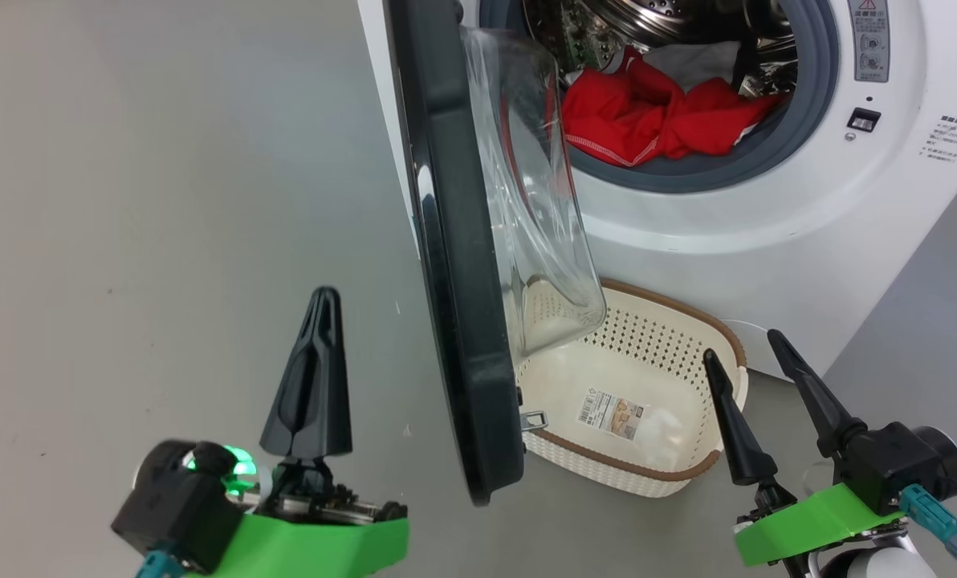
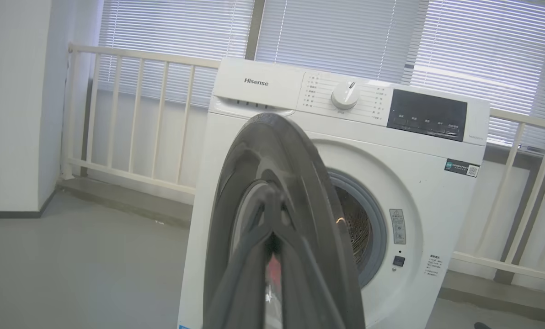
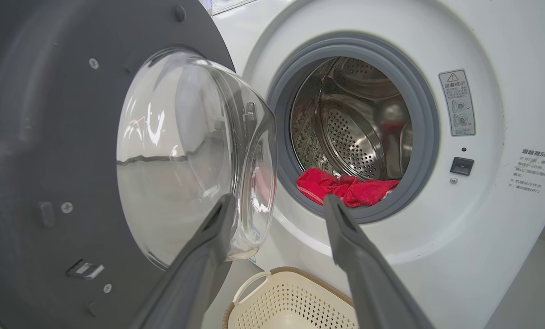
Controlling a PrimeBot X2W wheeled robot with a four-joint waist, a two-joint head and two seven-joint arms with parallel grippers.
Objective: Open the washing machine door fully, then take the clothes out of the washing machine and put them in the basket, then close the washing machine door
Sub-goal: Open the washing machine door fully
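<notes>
Door (image 1: 454, 281): half open, glass bowl overhanging the basket (image 1: 647, 337).
Clothes (image 1: 647, 112): red heap at the washer (image 1: 687, 233) drum mouth.
Left claw (image 1: 322, 321): closed, empty, beside the door's outer face.
Right claw (image 1: 747, 353): open, empty, near the basket.
Risk: an arm reaching in now may strike the bowl, and clothes may snag on it.
Floor (image 1: 125, 201): smooth, grey.
Room: white railing (image 2: 135, 109), blinds (image 2: 176, 23).

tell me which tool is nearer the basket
Right. The right tool hovers at the right rim of the basket; the left tool is on the far side of the washing machine door.
</notes>
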